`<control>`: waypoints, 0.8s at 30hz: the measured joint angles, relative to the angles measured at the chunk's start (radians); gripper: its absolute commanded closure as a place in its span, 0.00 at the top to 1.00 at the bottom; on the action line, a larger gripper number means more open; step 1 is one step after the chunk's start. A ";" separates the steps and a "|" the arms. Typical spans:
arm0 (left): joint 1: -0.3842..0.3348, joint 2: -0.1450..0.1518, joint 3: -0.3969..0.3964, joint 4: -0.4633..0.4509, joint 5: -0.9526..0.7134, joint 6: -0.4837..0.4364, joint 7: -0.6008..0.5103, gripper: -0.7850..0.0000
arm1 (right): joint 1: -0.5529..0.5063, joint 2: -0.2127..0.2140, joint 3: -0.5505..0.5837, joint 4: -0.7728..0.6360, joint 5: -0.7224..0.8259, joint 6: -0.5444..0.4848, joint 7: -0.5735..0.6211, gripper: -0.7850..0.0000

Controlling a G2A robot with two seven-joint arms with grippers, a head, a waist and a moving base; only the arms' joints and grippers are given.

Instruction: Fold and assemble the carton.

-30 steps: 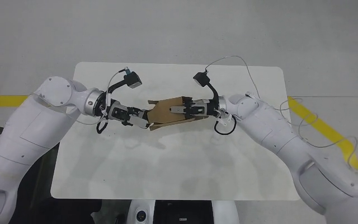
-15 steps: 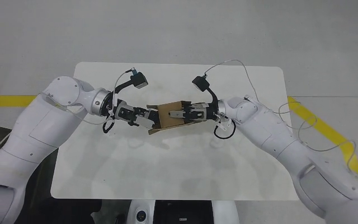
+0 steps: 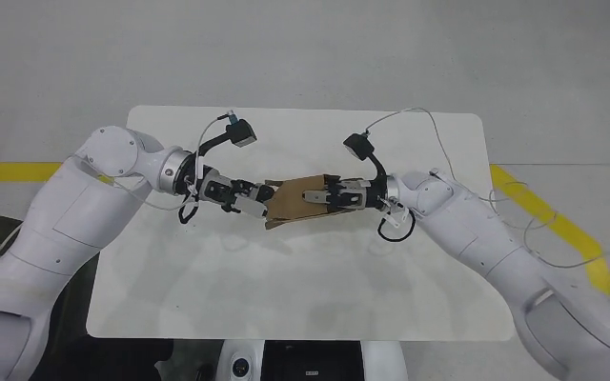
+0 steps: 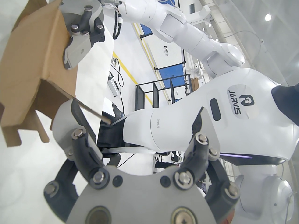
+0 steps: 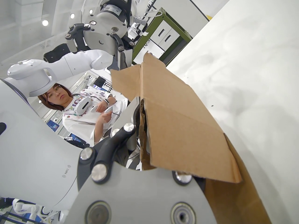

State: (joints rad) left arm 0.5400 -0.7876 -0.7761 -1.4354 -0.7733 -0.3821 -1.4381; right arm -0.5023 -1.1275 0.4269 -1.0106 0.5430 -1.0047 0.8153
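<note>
Fingers [image 4: 78, 120] of the left gripper [image 4: 137, 107] are spread wide, one pad touching a flap edge at one end of the carton [image 4: 25, 66]. The right gripper [image 3: 317, 196] pinches a wall at the carton's other end, with the middle of the table [image 3: 286, 286] under the carton. The likely trouble: a push on that flap could swing the carton in its single pinch, or crease the flap off its fold line.
</note>
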 measured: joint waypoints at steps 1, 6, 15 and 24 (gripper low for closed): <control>0.002 0.002 -0.011 0.010 -0.003 -0.004 0.004 1.00 | -0.001 0.003 0.002 0.001 0.000 -0.001 0.000 0.00; 0.003 0.002 -0.014 0.013 -0.005 -0.004 0.004 1.00 | 0.000 0.002 0.002 0.001 0.000 0.000 0.000 0.00; 0.003 0.002 -0.014 0.013 -0.005 -0.004 0.004 1.00 | 0.000 0.002 0.002 0.001 0.000 0.000 0.000 0.00; 0.011 0.003 -0.018 0.012 0.000 0.003 0.018 1.00 | -0.001 0.002 0.002 0.001 0.000 0.000 0.000 0.00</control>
State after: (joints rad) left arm 0.5508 -0.7850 -0.7937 -1.4232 -0.7733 -0.3789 -1.4204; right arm -0.5029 -1.1254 0.4289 -1.0097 0.5428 -1.0049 0.8150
